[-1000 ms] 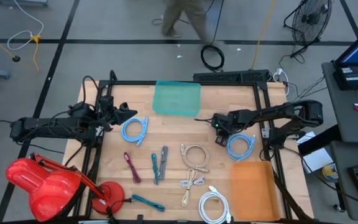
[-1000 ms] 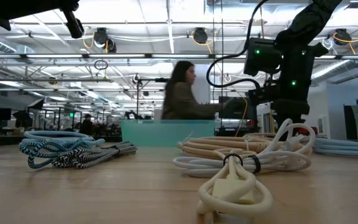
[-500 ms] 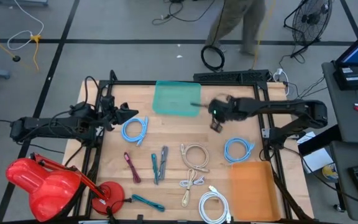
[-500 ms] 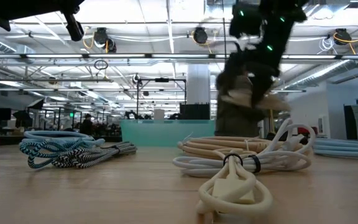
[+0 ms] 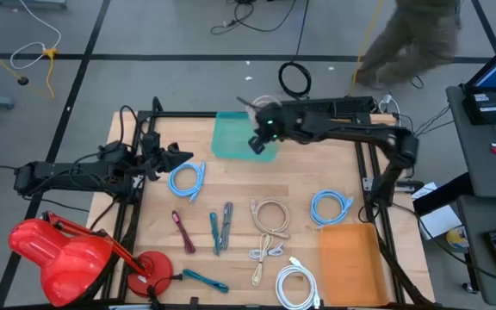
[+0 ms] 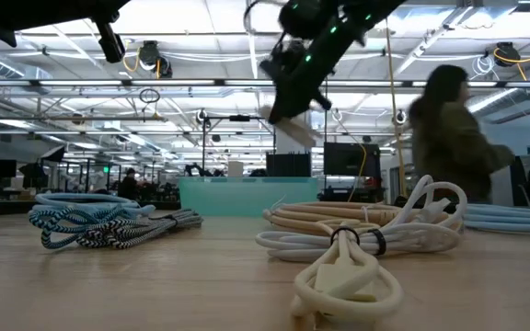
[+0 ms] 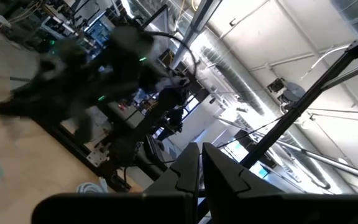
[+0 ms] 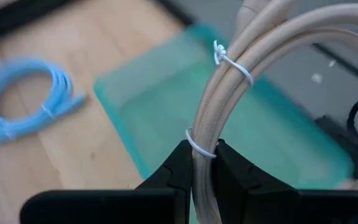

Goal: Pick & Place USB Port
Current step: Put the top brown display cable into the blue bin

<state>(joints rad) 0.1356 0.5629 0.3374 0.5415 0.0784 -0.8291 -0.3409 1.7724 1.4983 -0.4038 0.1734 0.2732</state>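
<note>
Fingers: right gripper (image 8: 205,163) clamped on beige cable (image 8: 229,93); left gripper (image 7: 201,163) together.
Change: right arm swung from mid-bench to above teal tray (image 5: 231,138).
Cable: between the fingers.

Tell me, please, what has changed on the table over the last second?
The right hand, shut on a beige coiled cable, swung from beside the light-blue cable coil on the table's right across to above the teal tray. A person behind the table walked on. The left hand stayed parked at the left edge, and the other cables lie as before.
</note>
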